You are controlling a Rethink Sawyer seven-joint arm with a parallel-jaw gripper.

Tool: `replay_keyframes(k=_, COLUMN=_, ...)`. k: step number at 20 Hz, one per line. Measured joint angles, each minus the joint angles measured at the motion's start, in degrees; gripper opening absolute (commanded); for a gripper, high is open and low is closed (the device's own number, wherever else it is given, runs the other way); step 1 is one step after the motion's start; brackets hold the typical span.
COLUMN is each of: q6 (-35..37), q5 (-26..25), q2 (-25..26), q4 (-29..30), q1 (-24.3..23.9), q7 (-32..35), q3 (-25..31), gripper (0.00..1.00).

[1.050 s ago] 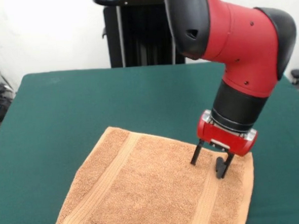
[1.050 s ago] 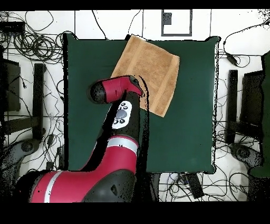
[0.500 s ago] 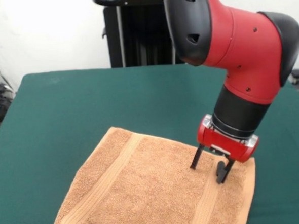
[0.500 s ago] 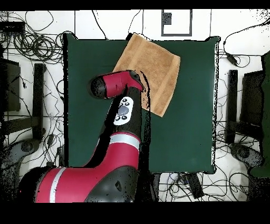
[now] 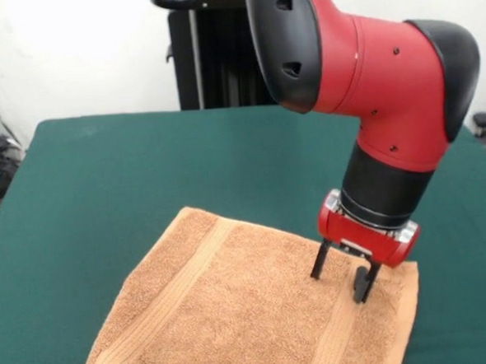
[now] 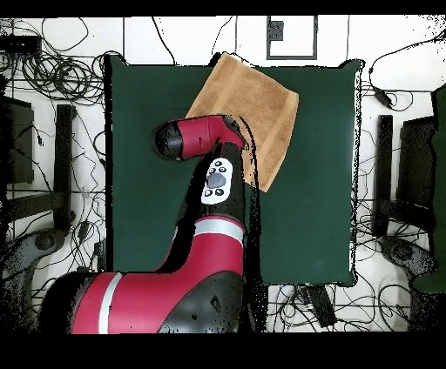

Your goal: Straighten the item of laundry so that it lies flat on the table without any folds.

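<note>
Overhead view: arm point(image 6: 205, 174) hides towel's point(image 6: 257, 100) edge (jaws too).

I count one towel point(image 5: 243, 314) on one green table point(image 5: 143, 163). I see one red arm point(image 5: 386, 99) carrying one gripper point(image 5: 341, 277) with two black fingers point(image 5: 319, 262), and two woven bands on the towel.

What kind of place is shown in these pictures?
Most likely a robotics lab. A red robot arm works over a towel on a green felt table, and tangled cables cover the floor around it.
</note>
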Motion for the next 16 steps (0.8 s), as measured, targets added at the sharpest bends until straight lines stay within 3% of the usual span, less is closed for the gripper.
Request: replay_keyframes(k=16, q6=-2.2, q5=2.4, q2=-4.8, q4=9.8, q1=5.4, q7=0.0, q3=-0.1, gripper=1.00)
